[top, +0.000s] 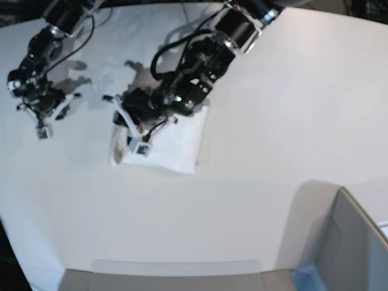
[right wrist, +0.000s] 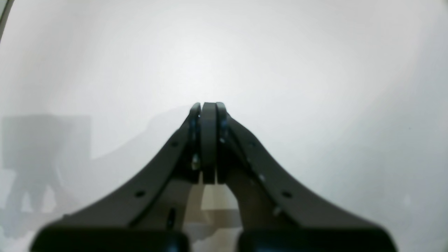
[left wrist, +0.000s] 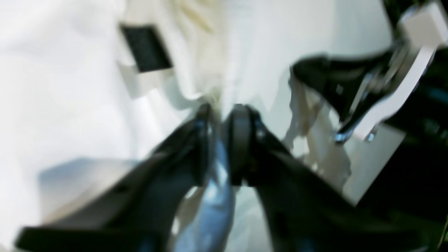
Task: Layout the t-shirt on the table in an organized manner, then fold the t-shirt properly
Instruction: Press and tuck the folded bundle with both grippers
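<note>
Left wrist view, blurred: left gripper (left wrist: pixel 224 115) with a narrow gap between the fingers, pale blue-white cloth of the t-shirt (left wrist: pixel 245 52) in the gap; grip or release cannot be told.

Right wrist view: right gripper (right wrist: pixel 208 108) fingers pressed together, holding nothing, over bare table (right wrist: pixel 315 70).

Base view: t-shirt (top: pixel 179 142) lies as a compact folded rectangle on the table (top: pixel 291 109), under the left gripper (top: pixel 124 118); right gripper (top: pixel 42 124) well apart.
</note>
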